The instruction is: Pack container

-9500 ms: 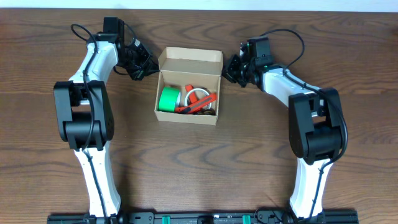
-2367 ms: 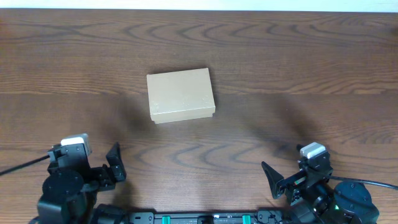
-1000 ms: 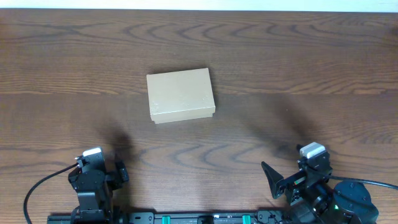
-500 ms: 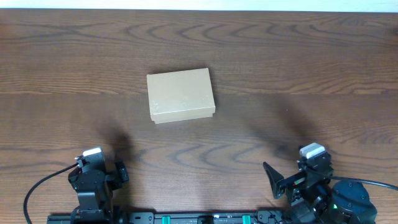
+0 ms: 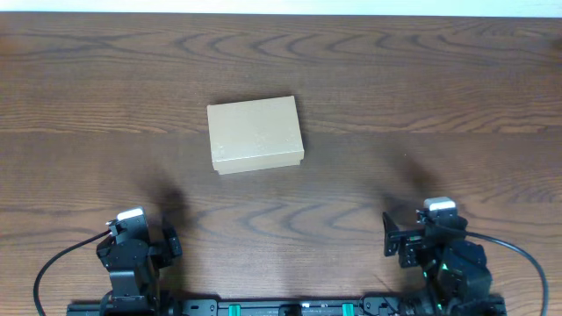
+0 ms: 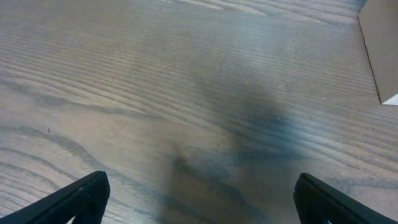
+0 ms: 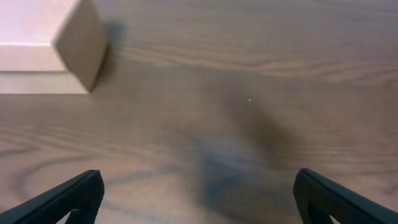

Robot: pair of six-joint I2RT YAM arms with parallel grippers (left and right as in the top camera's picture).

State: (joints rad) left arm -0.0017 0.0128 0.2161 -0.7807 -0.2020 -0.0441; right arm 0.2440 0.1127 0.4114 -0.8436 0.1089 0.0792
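Observation:
The container [image 5: 255,133], a plain tan cardboard box, lies on the wooden table with its flap lid down, so what is inside is hidden. Both arms are folded back at the table's front edge, far from it. My left gripper [image 5: 140,239] is at the front left, my right gripper [image 5: 421,233] at the front right. In the left wrist view the left gripper [image 6: 199,202] is open over bare wood, with the container's corner [image 6: 380,50] at the upper right. In the right wrist view the right gripper [image 7: 199,199] is open too, with the container [image 7: 56,53] at the upper left.
The brown wooden table [image 5: 421,96] stretches all round the box. A pale strip runs along its far edge [image 5: 281,7]. A black rail [image 5: 281,307] with both arm bases lies along the front edge.
The right arm has turned and tucked in slightly at the front right. The left arm has folded back to the front left, and the container, open before, is now closed.

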